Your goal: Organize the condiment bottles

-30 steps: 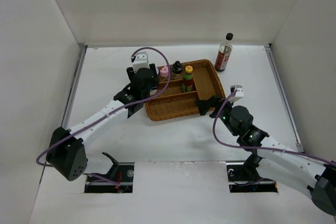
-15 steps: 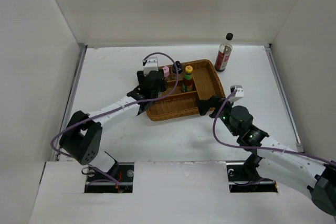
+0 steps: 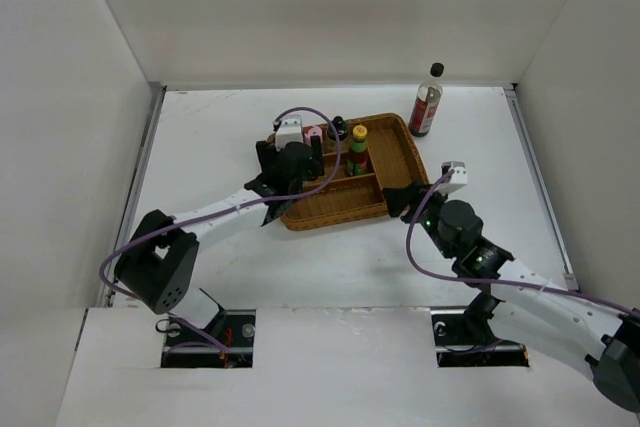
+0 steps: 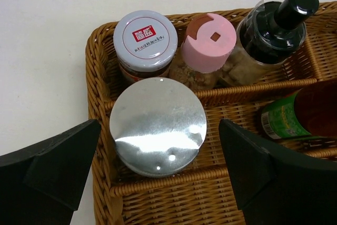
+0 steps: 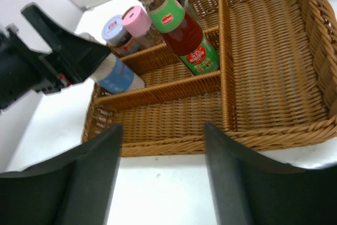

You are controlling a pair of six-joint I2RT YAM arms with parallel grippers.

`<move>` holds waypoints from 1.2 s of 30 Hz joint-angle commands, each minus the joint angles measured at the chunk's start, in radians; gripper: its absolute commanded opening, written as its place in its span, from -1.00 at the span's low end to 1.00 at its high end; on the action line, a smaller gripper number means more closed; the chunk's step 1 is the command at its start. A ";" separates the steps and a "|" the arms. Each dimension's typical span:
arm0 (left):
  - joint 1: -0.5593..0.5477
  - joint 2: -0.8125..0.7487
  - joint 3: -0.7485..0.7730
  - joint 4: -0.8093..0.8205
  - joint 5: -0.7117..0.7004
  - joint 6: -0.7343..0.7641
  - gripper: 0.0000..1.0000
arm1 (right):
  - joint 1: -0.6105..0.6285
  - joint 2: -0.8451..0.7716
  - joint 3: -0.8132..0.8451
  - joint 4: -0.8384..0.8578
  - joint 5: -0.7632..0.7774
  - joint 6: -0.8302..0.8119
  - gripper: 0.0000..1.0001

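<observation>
The grey-lidded blue-labelled jar [image 4: 158,125] stands at the left end of the wicker tray's [image 3: 398,152] middle slot. My left gripper [image 4: 159,148] is open above it, one finger on each side and clear of the lid. Behind the jar stand the purple-white-topped shaker [image 4: 145,40], the pink-topped shaker [image 4: 210,43] and the black-topped one [image 4: 274,25]. The yellow-capped green-red sauce [image 5: 176,19] stands in the middle of the tray. The tall dark red bottle [image 3: 425,102] is on the table behind the tray. My right gripper [image 5: 162,130] is open at the tray's near rim and holds nothing.
The tray's right compartment [image 5: 274,51] and its front slot [image 5: 168,117] hold nothing. White walls close in the table on the left, back and right. The left arm [image 3: 215,212] reaches across the table to the tray's left end.
The left gripper has opened and come down over the grey-lidded jar, which already stood in the tray. The right gripper's jaws have narrowed and it has stayed at the tray's rim.
</observation>
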 commanded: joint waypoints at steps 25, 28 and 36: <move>0.158 -0.679 -0.755 0.439 0.052 -0.274 1.00 | -0.515 0.673 0.934 -0.325 0.066 -0.298 0.96; 0.160 -0.694 -0.770 0.453 0.051 -0.276 1.00 | -0.521 0.785 1.067 -0.340 0.034 -0.365 1.00; 0.163 -0.723 -0.792 0.461 0.040 -0.285 1.00 | -0.547 1.042 1.345 -0.419 0.029 -0.447 0.98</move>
